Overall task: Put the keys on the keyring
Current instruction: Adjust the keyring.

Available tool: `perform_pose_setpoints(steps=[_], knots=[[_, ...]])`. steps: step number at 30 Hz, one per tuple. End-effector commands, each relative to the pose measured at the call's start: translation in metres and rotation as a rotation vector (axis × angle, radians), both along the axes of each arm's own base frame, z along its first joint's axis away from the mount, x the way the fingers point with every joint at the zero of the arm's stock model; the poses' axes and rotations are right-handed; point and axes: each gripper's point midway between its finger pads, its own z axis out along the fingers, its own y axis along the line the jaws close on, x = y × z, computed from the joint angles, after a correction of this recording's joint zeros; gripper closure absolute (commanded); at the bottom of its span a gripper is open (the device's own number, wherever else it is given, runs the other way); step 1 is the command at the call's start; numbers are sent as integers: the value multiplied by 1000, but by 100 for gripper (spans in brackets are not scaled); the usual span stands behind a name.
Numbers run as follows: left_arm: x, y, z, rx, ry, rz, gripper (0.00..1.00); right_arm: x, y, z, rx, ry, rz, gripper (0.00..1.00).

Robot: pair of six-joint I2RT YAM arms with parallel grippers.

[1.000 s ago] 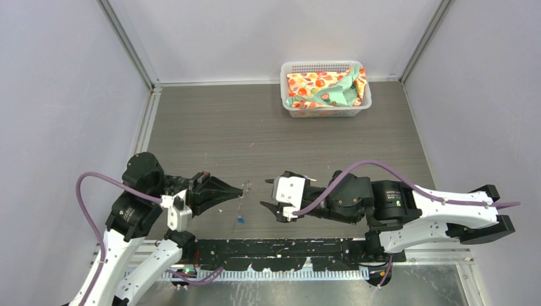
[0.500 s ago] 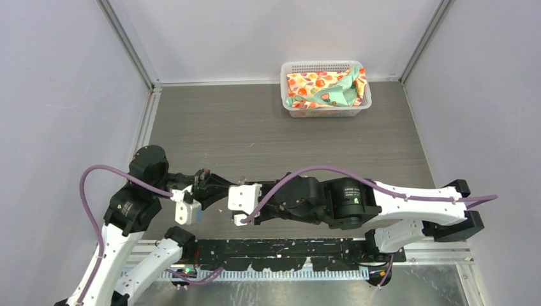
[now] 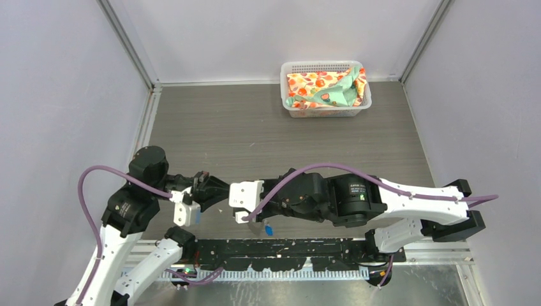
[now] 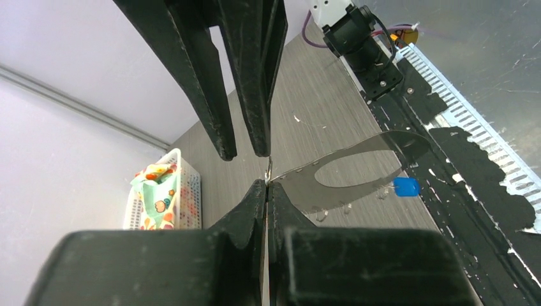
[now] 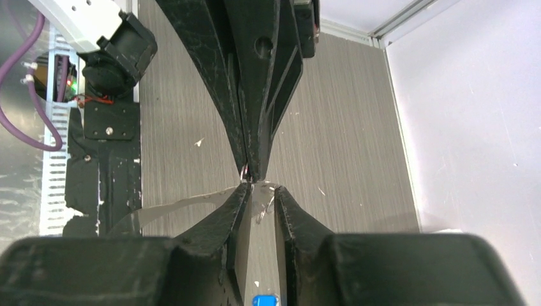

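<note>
Pinch point, near edge of tabletop (image 3: 255,134).
Here left gripper (image 4: 266,185) clenched on keyring (image 5: 265,208), right gripper (image 5: 260,189) parted around it; skewed squeeze could twist it loose.

Top cam: got both arms meeting low-centre over grey wood-grain table (image 3: 255,127). Seeing right arm stretched leftward across near edge, past centre. Seeing left gripper (image 3: 223,193) pointing right, nose to nose with right gripper (image 3: 232,203); can't read jaw state on either from above, with tips tucked by right wrist's white block (image 3: 246,193). Spotted one blue key (image 3: 268,228) just right of that block, against tabletop close to black strip (image 3: 306,245) at near edge; can't tell lying or hanging. Seeing white basket (image 3: 325,109) at far edge, well apart, holding floral cloth (image 3: 319,86). Noting purple cables (image 3: 312,167) looped over both arms.
</note>
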Motion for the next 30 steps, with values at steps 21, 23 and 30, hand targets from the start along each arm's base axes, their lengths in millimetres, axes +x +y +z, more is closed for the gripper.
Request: perform_pose_setpoints(steps=[21, 23, 30], knots=[[-12, 0, 22, -38, 30, -39, 100, -3, 8, 13, 27, 17, 5, 78], [-12, 0, 23, -39, 39, -36, 100, -5, 11, 12, 28, 19, 16, 79], [-12, -1, 24, -40, 59, -39, 100, -1, 15, 2, -10, 9, -8, 91]])
